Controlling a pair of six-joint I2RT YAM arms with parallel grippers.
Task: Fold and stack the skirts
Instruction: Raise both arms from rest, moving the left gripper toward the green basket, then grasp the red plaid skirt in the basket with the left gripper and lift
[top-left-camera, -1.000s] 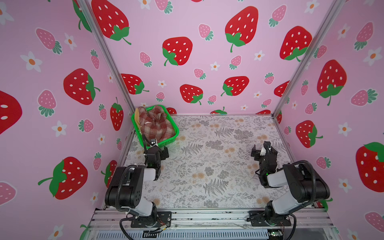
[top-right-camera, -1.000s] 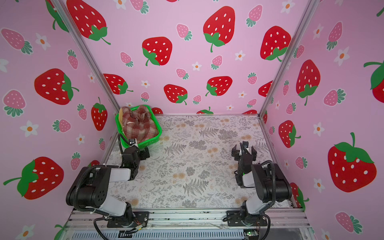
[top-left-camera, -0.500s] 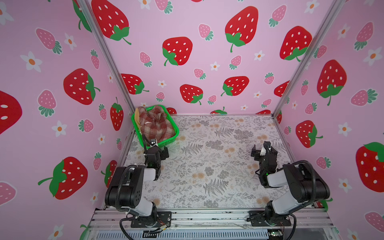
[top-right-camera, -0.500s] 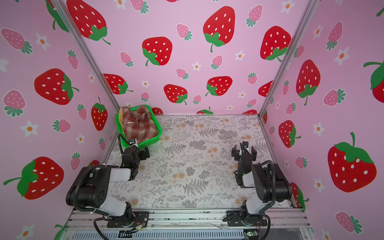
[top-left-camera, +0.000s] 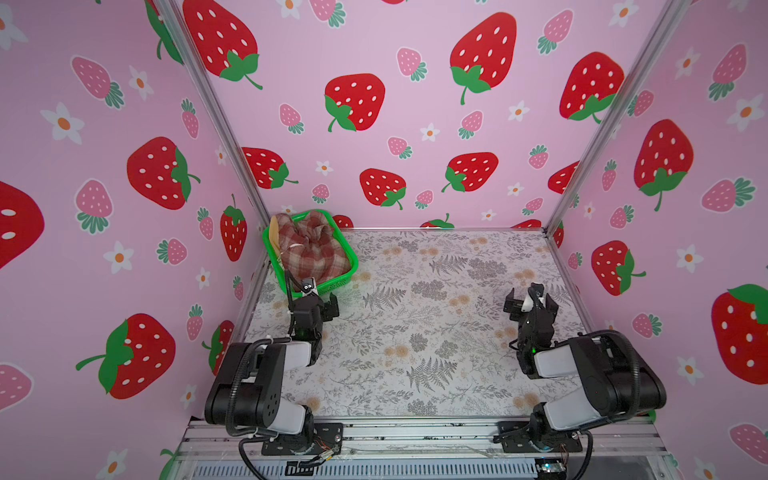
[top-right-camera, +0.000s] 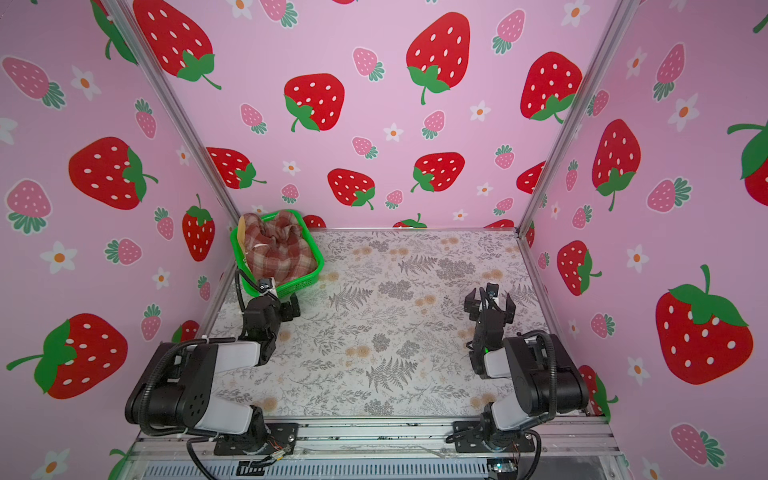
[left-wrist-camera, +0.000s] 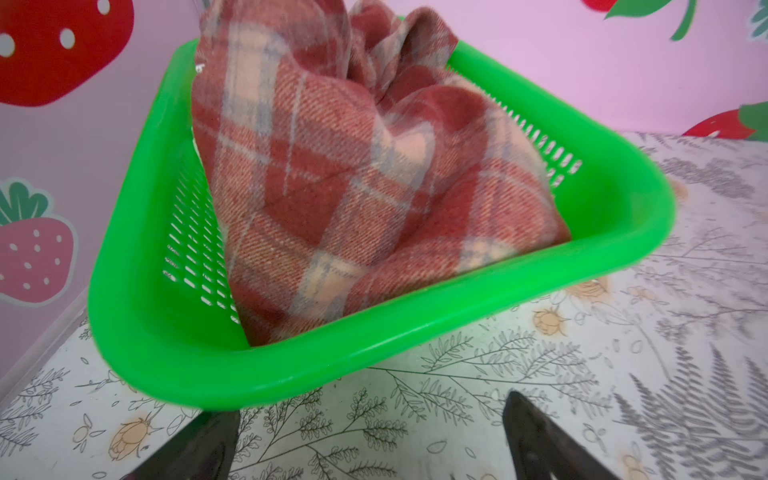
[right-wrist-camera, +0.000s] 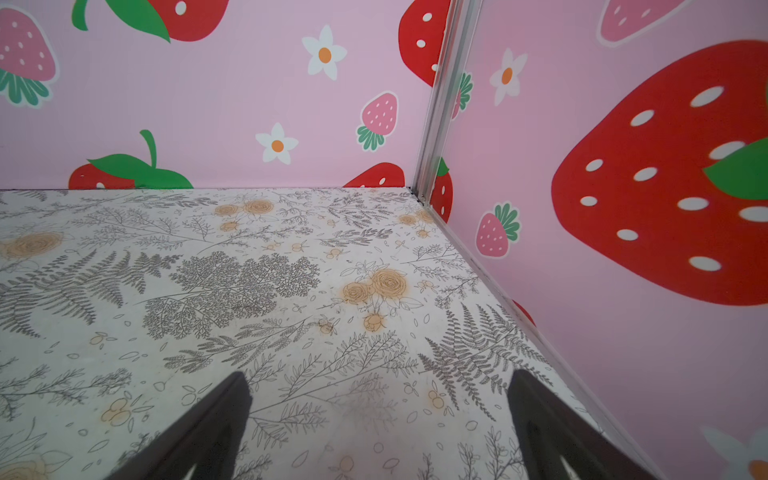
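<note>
- Pink strawberry-print walls (top-left-camera: 374, 50) box in a fern-and-flower patterned bench (top-left-camera: 415, 332) on three sides.
- Left pincer (top-left-camera: 311, 301) hangs low over the bench, jaws spread wide with nothing between them. In the left wrist view its two dark fingers frame bare bench just short of the green perforated basket (left-wrist-camera: 374, 340).
- It faces the basket's near rim squarely, which I judge a ready stance for reaching in and taking the top garment.
- Right pincer (top-left-camera: 530, 301) is likewise wide open and empty, low over the right side of the bench near the right wall and well apart from any cloth. That leaves the middle of the bench free, probably as the spreading and folding area.
- The basket sits in the far left corner, turned slightly off square to the walls.
- Plaid skirt (left-wrist-camera: 353, 187), red-brown and cream with thin grey lines, lies bunched inside it, heaped above the rim in soft humps and deep creases. Its weave looks thick and woolly, so I expect it to hold a fold but bulk up a stack.
- A sliver of mustard-yellow cloth (top-left-camera: 273, 235) shows at the basket's far left edge, beside the plaid; how much lies beneath cannot be seen.
- No lemon-print skirt is visible.
- Nothing folded or stacked lies on the bench, so the task looks to be at its start.
</note>
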